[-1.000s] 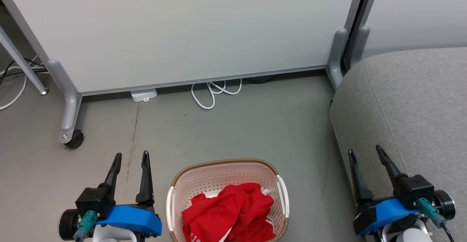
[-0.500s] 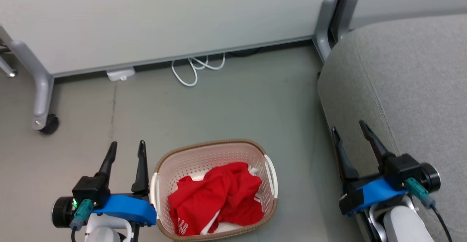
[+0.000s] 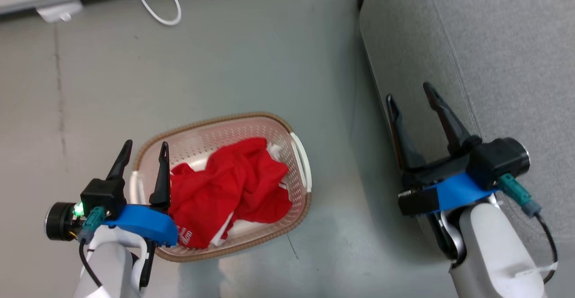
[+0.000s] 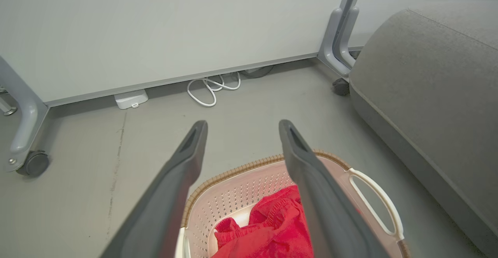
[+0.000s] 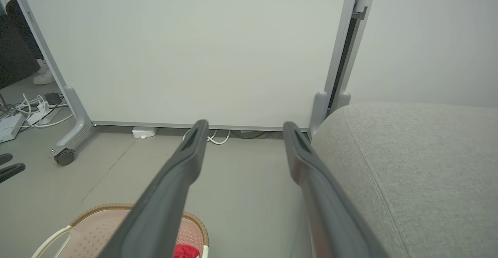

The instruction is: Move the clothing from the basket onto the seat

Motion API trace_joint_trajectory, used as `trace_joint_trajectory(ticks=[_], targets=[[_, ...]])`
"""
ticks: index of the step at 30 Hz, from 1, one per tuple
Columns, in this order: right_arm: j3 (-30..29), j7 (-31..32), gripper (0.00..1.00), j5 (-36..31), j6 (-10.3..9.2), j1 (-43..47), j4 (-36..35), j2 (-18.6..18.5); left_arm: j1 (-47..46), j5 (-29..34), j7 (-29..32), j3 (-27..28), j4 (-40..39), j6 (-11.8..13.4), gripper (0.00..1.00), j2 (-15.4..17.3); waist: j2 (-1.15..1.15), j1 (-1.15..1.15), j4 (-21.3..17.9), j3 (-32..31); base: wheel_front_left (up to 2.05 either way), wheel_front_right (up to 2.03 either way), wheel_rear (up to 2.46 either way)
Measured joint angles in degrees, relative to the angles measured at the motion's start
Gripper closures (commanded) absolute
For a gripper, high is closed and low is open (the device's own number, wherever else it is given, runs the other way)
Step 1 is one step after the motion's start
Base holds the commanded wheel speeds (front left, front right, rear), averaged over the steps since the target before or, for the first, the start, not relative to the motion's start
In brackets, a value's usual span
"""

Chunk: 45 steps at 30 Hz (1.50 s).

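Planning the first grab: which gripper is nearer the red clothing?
The left gripper, open at the rim of the basket beside the clothing; the right gripper hangs open by the seat.

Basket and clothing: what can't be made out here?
Head view: the clothing is bunched, so garment count is unclear. Its lettering runs behind the left gripper's blue mount, which also covers part of the basket's left end.
Left wrist view: the bottom edge cuts off the basket's near part, and the fingers cover more.
Right wrist view: bottom edge and a finger leave a small scrap of clothing.
The seat is cut by the head view's right edge.
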Motion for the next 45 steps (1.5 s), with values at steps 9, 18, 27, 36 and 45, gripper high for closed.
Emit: trace_joint_trajectory(ticks=[9, 18, 27, 36, 45], targets=[[-1.4, 0.0, 0.00, 3.4, 0.00, -5.5, -3.6, 0.0, -7.2, 2.9, 0.3, -7.1, 7.1, -0.3, 0.00, 5.0, 0.00, 0.01, -4.0, 10.5, 0.00, 0.00, 0.00], [-1.1, 0.0, 0.00, 4.2, 0.00, -9.7, -6.5, -0.1, -13.7, 2.6, 2.8, -15.1, 12.7, -0.4, 0.00, 10.2, 0.00, 0.01, -7.2, 19.8, 0.00, 0.00, 0.00], [2.1, 0.0, 0.00, 4.1, 0.00, -11.2, -7.3, 0.0, -17.9, 1.1, 5.4, -18.8, 17.6, -0.4, 0.00, 12.8, 0.00, 0.00, -8.9, 25.2, 0.00, 0.00, 0.00], [4.3, 0.0, 0.00, 4.3, 0.00, -12.5, -8.0, 0.0, -21.6, 0.6, 8.5, -19.1, 22.0, -0.3, 0.00, 12.8, 0.00, 0.00, -9.2, 28.0, 0.00, 0.00, 0.00], [5.0, 0.0, 0.00, 5.1, 0.00, -13.2, -8.0, 0.0, -23.3, -0.4, 10.1, -19.5, 25.5, 0.2, 1.00, 12.1, 0.00, 0.00, -9.3, 28.6, 0.00, 0.00, 0.00]])
